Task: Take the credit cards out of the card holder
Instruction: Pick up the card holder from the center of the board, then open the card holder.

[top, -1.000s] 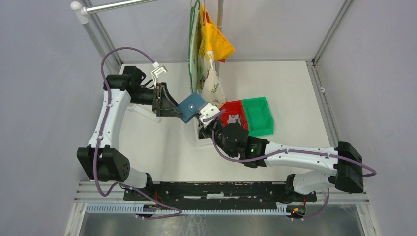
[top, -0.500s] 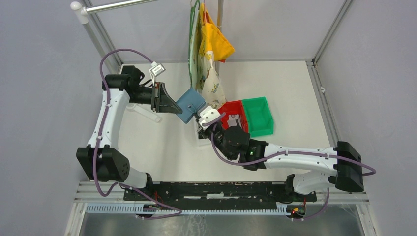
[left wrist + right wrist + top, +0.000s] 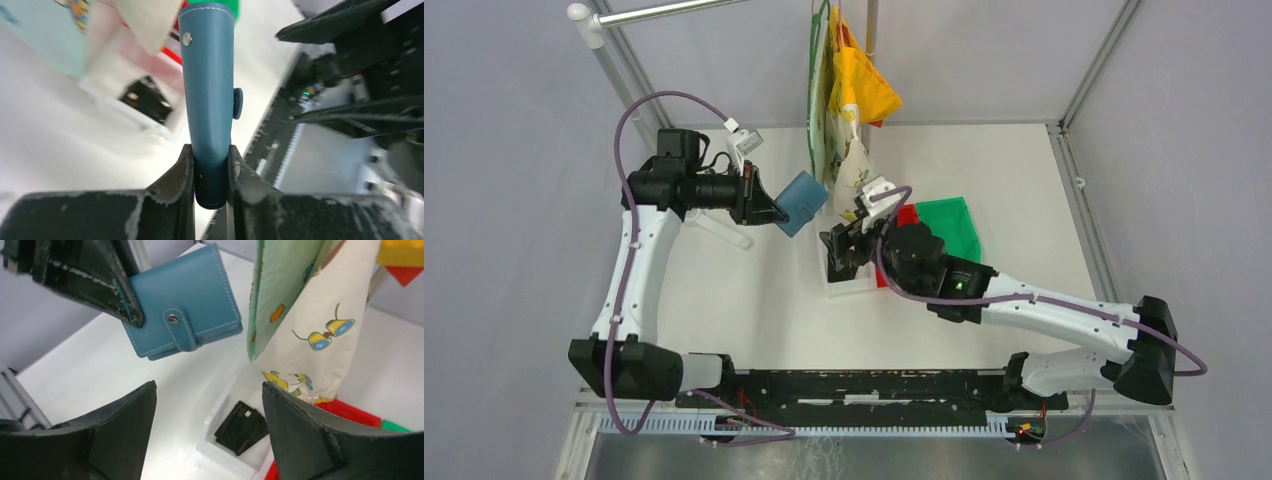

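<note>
The teal card holder (image 3: 802,203) hangs in the air, folded and snapped closed, with my left gripper (image 3: 774,212) shut on one edge. The left wrist view shows the card holder (image 3: 210,95) edge-on, pinched between the jaws of the left gripper (image 3: 210,157). My right gripper (image 3: 844,245) stands open just right of and below it, touching nothing. Seen from the right wrist, the card holder (image 3: 185,300) is up and to the left of the open right gripper (image 3: 207,387). Black credit cards (image 3: 242,427) lie in a white bin (image 3: 220,447) beneath.
The white bin (image 3: 849,290) sits under the right gripper, with a red bin (image 3: 907,214) and a green bin (image 3: 949,228) to its right. Patterned cloth bags (image 3: 844,110) hang from a rail just behind; their fabric (image 3: 310,315) is close to the right fingers.
My left gripper shut on the card holder and barely moved it. My right gripper let go, opened wide and drew away over the white bin.
</note>
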`<state>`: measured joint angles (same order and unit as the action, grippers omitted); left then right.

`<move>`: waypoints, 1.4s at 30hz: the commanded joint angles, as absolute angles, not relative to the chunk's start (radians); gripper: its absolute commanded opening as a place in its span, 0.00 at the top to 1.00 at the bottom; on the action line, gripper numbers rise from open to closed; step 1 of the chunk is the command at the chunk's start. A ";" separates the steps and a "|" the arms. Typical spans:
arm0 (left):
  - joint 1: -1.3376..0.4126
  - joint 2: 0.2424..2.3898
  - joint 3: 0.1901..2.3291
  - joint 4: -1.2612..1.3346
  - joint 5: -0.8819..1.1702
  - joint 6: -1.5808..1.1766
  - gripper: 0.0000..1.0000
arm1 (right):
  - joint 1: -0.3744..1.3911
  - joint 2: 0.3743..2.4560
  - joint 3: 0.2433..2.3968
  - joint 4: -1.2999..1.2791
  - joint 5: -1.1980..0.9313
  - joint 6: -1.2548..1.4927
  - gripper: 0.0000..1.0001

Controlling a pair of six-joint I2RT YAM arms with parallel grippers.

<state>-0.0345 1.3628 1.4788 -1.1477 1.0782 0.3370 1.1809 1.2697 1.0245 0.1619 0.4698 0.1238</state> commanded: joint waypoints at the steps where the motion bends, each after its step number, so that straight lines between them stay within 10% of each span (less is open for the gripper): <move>1: -0.119 1.224 1.450 -0.809 0.784 0.157 0.98 | 1.118 1.239 1.170 -0.056 0.380 0.445 0.18; 22: -0.362 1.038 1.369 -0.798 0.514 0.298 0.98 | 1.054 1.281 1.150 0.052 0.114 0.932 0.40; 42: -0.392 0.927 1.301 -0.848 0.564 0.451 0.98 | 1.022 1.331 1.114 0.192 0.064 1.060 0.38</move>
